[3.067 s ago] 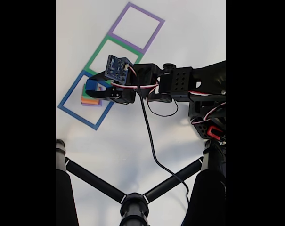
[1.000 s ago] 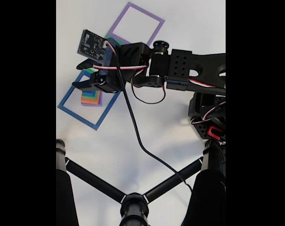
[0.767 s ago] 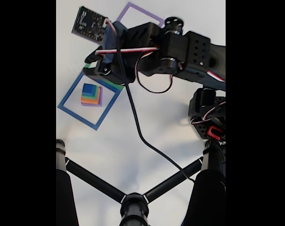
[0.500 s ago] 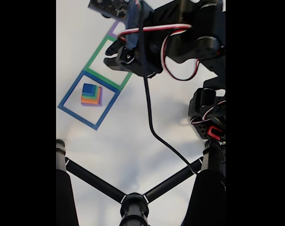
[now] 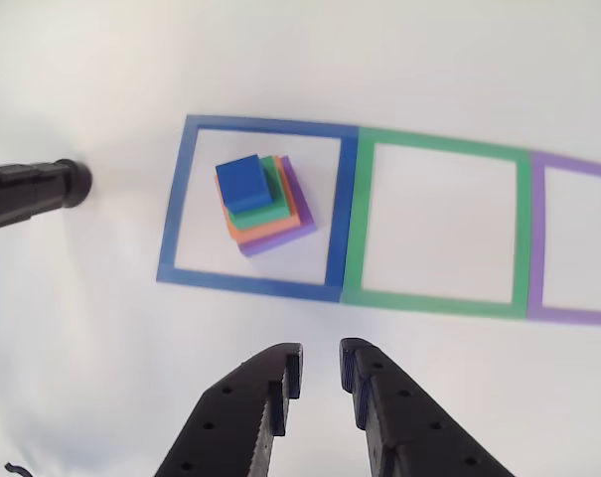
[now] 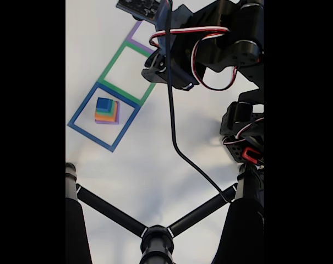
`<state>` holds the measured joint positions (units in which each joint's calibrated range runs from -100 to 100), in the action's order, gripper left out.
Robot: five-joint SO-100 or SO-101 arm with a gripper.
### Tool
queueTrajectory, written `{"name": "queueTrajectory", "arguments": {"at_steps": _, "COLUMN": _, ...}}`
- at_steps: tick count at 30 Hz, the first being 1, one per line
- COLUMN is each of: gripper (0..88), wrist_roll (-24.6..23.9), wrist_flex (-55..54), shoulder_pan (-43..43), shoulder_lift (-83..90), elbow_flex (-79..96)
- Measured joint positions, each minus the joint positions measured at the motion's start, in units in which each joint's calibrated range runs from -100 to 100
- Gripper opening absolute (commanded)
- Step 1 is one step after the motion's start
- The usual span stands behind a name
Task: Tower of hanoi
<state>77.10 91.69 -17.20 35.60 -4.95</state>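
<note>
1. Fingers [image 5: 280, 383] of the gripper [image 5: 320, 370] enter the other view from the bottom edge, tips a narrow gap apart, nothing between them.
2. Tower of hanoi [image 5: 263, 204] sits stacked inside the blue frame [image 5: 179, 199], left of the green frame [image 5: 439, 149]: purple at the bottom, then orange, green, blue cube on top.
3. Stack is well apart from the fingertips, farther up in that view.
4. Purple frame [image 5: 578, 238] is at the far right, touching the green one.
5. Fixed view: arm [image 6: 210, 44] raised over the green frame [image 6: 108, 66], stack [image 6: 106, 110] lower left in the blue frame [image 6: 81, 113].
6. Black tripod legs [image 6: 116, 217] cross the near white table [image 6: 155, 159].
</note>
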Motion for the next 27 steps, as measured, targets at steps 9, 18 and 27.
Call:
{"name": "queueTrajectory", "arguments": {"at_steps": 9, "gripper": 0.0, "wrist_roll": -23.9, "wrist_flex": -2.8, "shoulder_pan": 3.9, "shoulder_lift": 15.0, "elbow_flex": 23.9}}
{"name": "queueTrajectory", "arguments": {"at_steps": 18, "gripper": 0.0, "wrist_roll": -80.2, "wrist_flex": -23.0, "shoulder_pan": 7.9, "shoulder_lift": 38.1, "elbow_flex": 62.5}}
{"name": "queueTrajectory", "arguments": {"at_steps": 27, "gripper": 0.0, "wrist_roll": -107.4, "wrist_flex": -28.1, "shoulder_pan": 12.6, "shoulder_lift": 51.4, "elbow_flex": 82.1}}
